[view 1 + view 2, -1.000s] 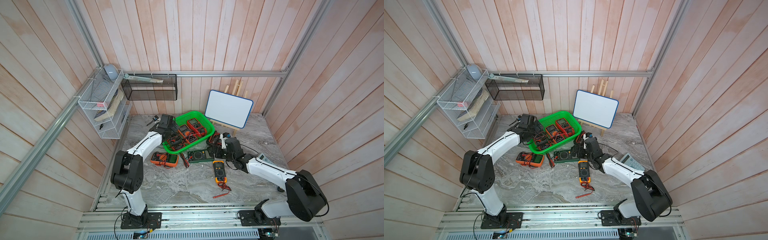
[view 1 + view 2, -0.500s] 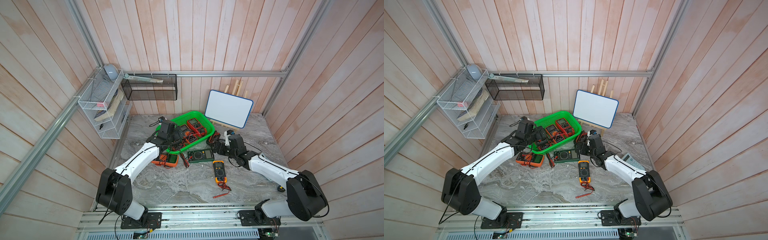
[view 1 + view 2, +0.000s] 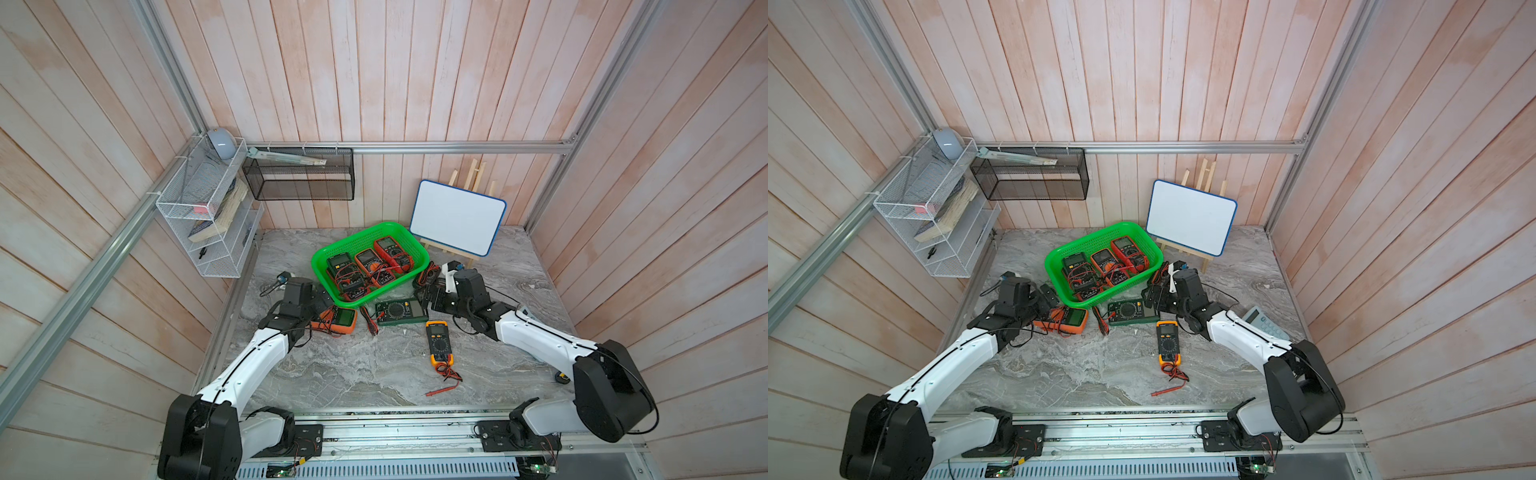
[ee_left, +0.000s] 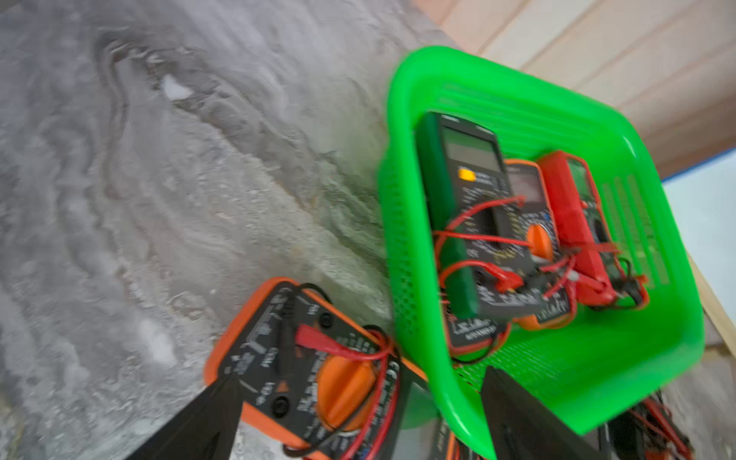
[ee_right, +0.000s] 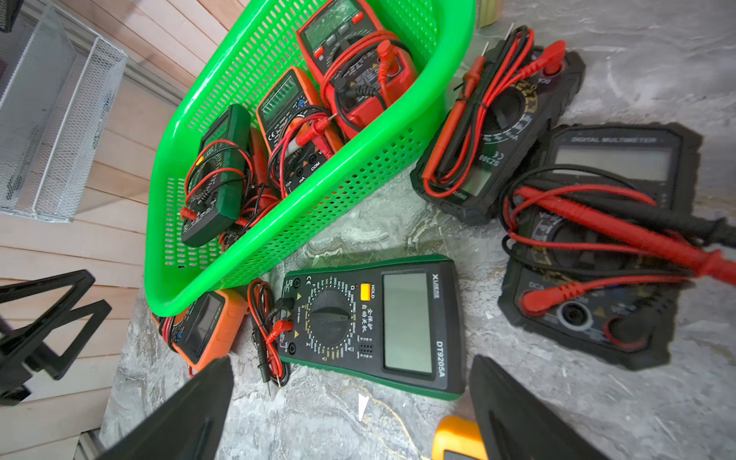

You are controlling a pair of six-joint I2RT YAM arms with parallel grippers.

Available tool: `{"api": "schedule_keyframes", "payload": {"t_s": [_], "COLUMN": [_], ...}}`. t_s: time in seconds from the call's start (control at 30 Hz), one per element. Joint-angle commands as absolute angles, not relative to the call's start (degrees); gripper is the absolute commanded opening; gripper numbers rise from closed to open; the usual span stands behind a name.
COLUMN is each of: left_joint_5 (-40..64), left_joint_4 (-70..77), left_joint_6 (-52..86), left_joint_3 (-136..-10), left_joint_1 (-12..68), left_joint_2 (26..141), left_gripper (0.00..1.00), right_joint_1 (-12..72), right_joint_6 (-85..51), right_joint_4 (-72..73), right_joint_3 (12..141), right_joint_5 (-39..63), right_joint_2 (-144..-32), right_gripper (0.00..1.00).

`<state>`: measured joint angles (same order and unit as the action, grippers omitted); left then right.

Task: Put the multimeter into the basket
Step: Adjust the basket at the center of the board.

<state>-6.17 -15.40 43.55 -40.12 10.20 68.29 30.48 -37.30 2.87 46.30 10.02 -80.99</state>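
right wrist view: right fingers (image 5: 179,418) wide apart, empty, near green multimeter (image 5: 370,326); left fingers (image 4: 199,422) seemingly apart

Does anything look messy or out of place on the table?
Yes. One red probe lies stretched out loose on the table, near the yellow multimeter, while other leads are bundled. Several multimeters lie outside the green basket too.

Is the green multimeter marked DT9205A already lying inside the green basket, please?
No, the green multimeter lies flat on the table, just outside the basket and beside its perforated wall.
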Motion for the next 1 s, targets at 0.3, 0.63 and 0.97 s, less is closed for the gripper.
{"api": "schedule_keyframes", "payload": {"t_s": [0.3, 0.63, 0.97], "left_joint_5": [2.00, 1.43, 1.47], "left_joint_4": [-10.01, -14.84, -16.87], "left_joint_6": [55.45, 51.09, 49.81], "left_joint_3": [-36.90, -40.58, -42.28], "left_joint_1": [6.42, 5.54, 5.27], "left_joint_2": [68.87, 64.11, 61.20], "left_gripper": [1.00, 1.00, 1.00], "right_joint_1": [42.56, 46.38, 46.55], "right_joint_6": [-30.57, -33.37, -33.64], "right_joint_4": [7.31, 13.33, 9.05], "right_joint_3": [54.48, 66.40, 90.38], "right_joint_5": [12.85, 15.87, 20.95], "right_joint_2": [-89.93, -106.01, -124.07], "right_gripper": [0.98, 0.98, 0.98]}}
